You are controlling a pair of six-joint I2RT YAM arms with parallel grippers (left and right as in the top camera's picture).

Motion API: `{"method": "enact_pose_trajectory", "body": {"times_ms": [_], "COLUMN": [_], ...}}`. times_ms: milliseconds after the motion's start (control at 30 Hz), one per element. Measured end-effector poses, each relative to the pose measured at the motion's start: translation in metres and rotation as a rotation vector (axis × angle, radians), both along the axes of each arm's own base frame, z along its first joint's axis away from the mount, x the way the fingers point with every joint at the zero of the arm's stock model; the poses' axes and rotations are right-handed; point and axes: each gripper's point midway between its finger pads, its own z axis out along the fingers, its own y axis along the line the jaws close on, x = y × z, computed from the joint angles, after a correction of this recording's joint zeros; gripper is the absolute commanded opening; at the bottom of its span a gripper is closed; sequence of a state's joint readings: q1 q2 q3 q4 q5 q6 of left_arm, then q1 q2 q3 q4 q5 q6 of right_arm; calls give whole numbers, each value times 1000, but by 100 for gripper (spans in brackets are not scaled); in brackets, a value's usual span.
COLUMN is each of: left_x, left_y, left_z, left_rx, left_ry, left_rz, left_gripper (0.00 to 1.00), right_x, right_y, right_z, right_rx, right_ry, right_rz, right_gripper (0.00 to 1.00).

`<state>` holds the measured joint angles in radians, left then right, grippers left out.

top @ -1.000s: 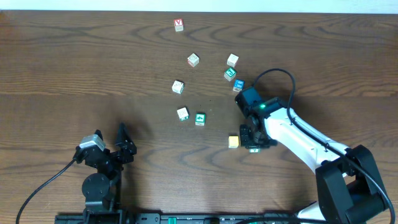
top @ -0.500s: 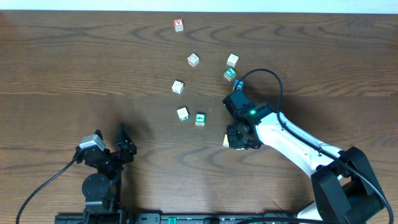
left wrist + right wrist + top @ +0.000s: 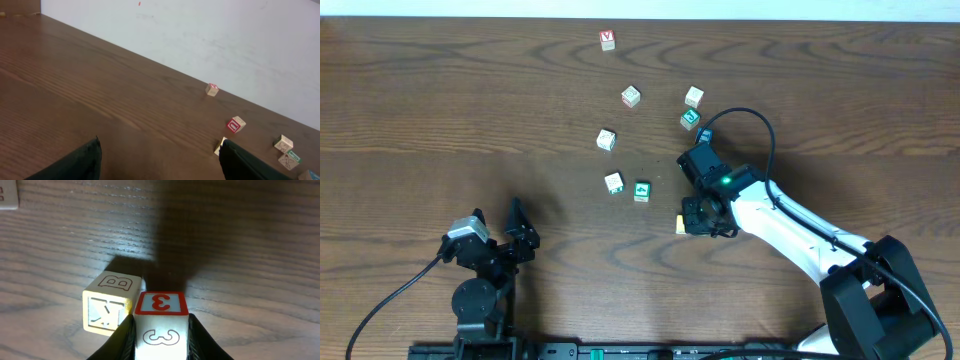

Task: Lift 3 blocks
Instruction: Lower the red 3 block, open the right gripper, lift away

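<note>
Squarely within right tool (image 3: 161,339): red-marked block (image 3: 161,305)

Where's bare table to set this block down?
Bare: the table's left half, beyond the left gripper; also the near strip between it and the right gripper. Crowded: yellow block beside the held 3 block, green block and pale block just beyond.
</note>
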<state>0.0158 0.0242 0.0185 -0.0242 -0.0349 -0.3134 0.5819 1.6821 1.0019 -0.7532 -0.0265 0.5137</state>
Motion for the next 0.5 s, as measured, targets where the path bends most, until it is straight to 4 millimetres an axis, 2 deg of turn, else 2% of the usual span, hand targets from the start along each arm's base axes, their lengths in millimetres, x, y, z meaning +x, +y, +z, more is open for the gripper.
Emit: {"method": "enact_pose_trajectory", "body": {"times_ms": [100,167,300,500], "left_x": [0,0,0,0], "left_y": [0,0,0,0], "left_z": [0,0,0,0], "left_rx": [0,0,0,0], "left_ry": [0,0,0,0], "left_rz": [0,0,0,0], "left_gripper": [76,76,76,76], "right_x": [1,0,0,-1], "right_y": [4,6,8,6], "right_z": [0,1,1,0], "right_rx": [11,15,16,9], "right_ry": [-9,-9,-8,-7], "right_rz": [-7,-9,-13,-19], "right_gripper": [19,27,34,38]}}
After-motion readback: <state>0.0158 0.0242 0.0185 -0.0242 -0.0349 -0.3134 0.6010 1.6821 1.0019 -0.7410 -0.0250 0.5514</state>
